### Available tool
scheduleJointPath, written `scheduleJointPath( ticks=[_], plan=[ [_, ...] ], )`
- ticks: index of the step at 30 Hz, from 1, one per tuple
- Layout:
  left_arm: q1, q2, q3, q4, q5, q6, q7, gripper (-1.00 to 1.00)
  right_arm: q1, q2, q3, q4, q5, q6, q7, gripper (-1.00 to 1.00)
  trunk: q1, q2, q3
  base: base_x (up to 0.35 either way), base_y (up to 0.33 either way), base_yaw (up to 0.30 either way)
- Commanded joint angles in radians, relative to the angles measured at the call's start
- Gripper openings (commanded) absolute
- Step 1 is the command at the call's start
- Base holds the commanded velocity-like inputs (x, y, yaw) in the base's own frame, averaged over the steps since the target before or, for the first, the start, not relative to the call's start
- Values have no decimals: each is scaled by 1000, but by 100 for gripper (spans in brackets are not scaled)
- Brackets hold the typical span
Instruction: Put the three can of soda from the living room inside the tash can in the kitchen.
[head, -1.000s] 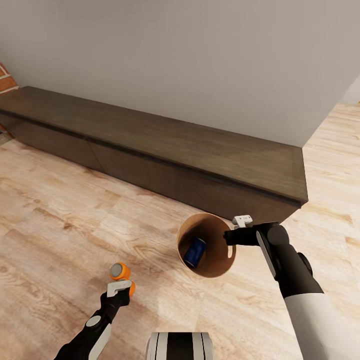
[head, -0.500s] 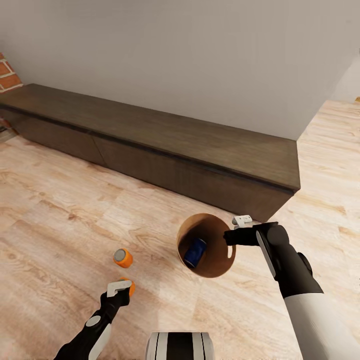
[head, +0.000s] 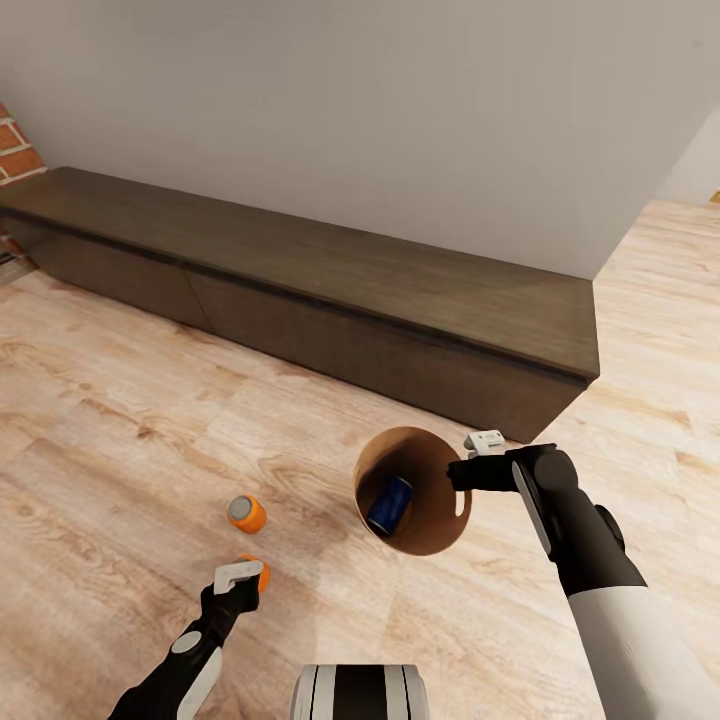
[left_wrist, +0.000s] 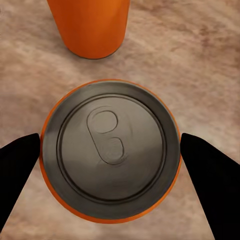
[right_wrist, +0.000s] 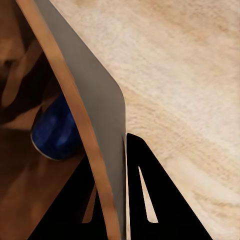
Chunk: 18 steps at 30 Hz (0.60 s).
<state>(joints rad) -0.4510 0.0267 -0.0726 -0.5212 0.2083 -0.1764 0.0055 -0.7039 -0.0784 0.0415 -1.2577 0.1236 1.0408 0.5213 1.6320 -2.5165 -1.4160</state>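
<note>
An orange soda can (left_wrist: 110, 150) with a grey top stands between the black fingers (left_wrist: 17, 175) of my left gripper (head: 240, 578), which is shut on its sides just above the floor. A second orange can (head: 245, 514) stands upright on the wood floor just beyond it, apart from the gripper. The round trash can (head: 440, 525), brown inside, hangs tilted from my right gripper (head: 466, 472), which is shut on its rim with one finger inside the wall (right_wrist: 100, 125) and one outside. A blue can (head: 390, 505) lies inside the bin.
A long low dark-wood bench (head: 330, 290) runs along the grey wall ahead, its right end near the bin. Brick (head: 15, 150) shows at the far left. Light wood floor (head: 110, 440) spreads to the left and past the bench's right end.
The camera has backed off a little: the bench and the floor can slid up the picture. The can in my left gripper stayed with it, so the gap to the floor can widened.
</note>
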Motion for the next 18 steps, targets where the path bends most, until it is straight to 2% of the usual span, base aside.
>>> scheduleJointPath(
  ticks=[1, 10, 16, 18],
  plan=[
    [0, 0, 1, 0, 0, 0, 0, -100, 0, 0, 0, 0, -30, 6, 6, -100, 0, 0, 0, 0, 0, 0],
    [0, 0, 1, 4, 0, 2, 0, -100, 0, 0, 0, 0, -31, 6, 6, -100, 0, 0, 0, -159, 0, 0],
    [0, -1, 1, 1, 0, 1, 2, -100, 0, 1, 0, 0, -31, 6, 6, -100, 0, 0, 0, -45, 0, 0],
    [0, -1, 1, 2, 0, 2, 2, -100, 0, 2, 0, 0, -31, 6, 6, -100, -1, 0, 8, -8, 0, 0]
  ],
)
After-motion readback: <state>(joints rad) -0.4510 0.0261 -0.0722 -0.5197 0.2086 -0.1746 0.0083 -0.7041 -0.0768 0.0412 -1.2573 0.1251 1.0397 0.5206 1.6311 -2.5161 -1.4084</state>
